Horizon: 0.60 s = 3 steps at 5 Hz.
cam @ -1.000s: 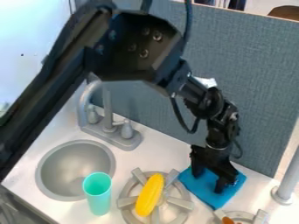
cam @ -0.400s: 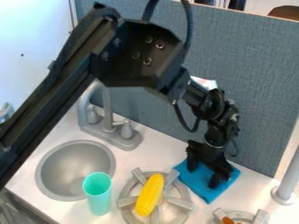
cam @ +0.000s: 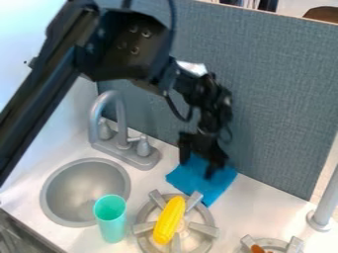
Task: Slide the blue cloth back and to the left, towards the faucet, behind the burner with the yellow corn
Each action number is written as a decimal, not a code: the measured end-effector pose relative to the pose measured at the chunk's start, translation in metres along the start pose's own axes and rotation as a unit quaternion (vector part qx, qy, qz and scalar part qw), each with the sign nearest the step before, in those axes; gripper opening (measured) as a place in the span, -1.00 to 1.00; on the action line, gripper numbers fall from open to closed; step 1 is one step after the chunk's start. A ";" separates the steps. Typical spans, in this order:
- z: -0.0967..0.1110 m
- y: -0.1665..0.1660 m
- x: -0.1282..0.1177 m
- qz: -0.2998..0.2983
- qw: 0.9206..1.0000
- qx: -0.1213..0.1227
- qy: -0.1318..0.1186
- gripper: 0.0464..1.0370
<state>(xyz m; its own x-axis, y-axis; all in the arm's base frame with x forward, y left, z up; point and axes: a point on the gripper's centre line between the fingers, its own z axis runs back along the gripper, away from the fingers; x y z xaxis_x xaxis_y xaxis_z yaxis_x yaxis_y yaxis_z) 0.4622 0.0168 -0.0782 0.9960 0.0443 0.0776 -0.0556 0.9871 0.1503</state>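
The gripper point(cam: 197, 164) hangs at the back of the counter, right of the faucet, pointing down at the blue cloth point(cam: 206, 187). Its fingers stand apart, one at the cloth's left part and one at its right, with blue fabric showing between them. The cloth lies on the counter behind a stove burner point(cam: 212, 217), its front corner close to that burner. A yellow corn cob point(cam: 170, 220) rests on the burner. Left of it stands a turquoise cup point(cam: 111, 220), upright.
A round sink point(cam: 86, 190) with a grey faucet point(cam: 123, 143) is at the left. Behind the counter rises a grey panel point(cam: 277, 104). A smaller burner point(cam: 295, 245) with an orange-brown item and a grey post point(cam: 324, 207) are at the right.
The gripper and the blue cloth have moved left and toward the back together, away from the right burner. Corn and cup have stayed put.
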 end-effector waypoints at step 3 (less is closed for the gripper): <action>-0.018 0.011 -0.025 0.030 0.997 -0.026 0.061 0.93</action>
<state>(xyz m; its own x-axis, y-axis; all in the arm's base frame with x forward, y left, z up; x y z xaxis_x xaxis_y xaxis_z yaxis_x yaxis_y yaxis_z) 0.4375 0.0297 -0.0963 0.9922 0.1194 -0.0350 -0.1156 0.9885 0.0973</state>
